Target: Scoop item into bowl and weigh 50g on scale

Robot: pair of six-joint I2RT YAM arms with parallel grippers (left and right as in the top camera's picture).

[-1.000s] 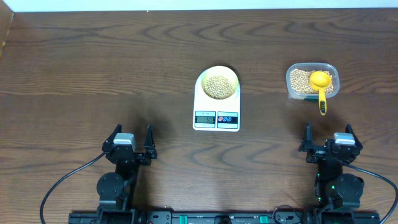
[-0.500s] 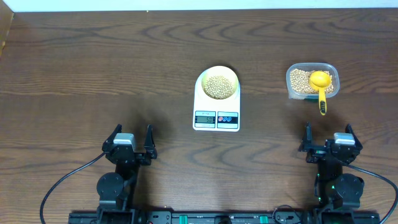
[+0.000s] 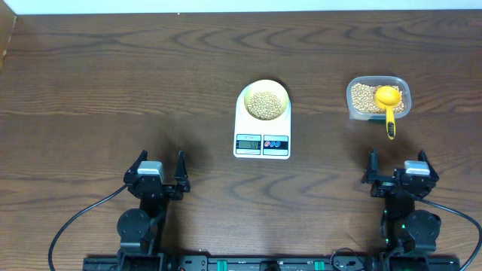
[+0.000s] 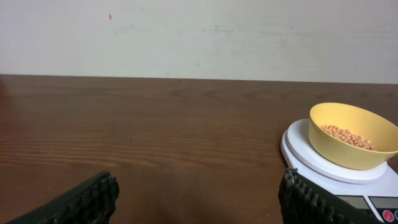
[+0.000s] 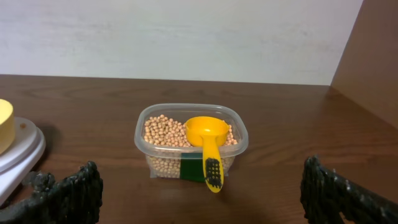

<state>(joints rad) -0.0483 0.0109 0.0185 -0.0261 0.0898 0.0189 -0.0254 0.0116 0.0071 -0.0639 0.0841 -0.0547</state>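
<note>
Beige-tan round beans (image 3: 263, 104) sit in a small pale yellow bowl (image 3: 245, 96) on the far end of the white rounded-rectangle digital scale (image 3: 261, 129), mid-table. Left gripper (image 3: 160, 159): fingers spread wide, empty, near the front edge of the dark wood table (image 3: 90, 83). Scale display digits unreadable. To the right, a clear plastic container (image 3: 351, 102) holds more beans; green label illegible. Bright yellow scoop (image 3: 388, 96) lies inside, handle over the near rim. Right gripper (image 3: 397, 158): fingers wide apart, empty.

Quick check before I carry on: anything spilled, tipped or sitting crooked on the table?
Nothing stands out. The bowl sits upright on the scale with its beans inside. The scoop rests in the clear container, handle over the near rim. No loose beans show on the table.
</note>
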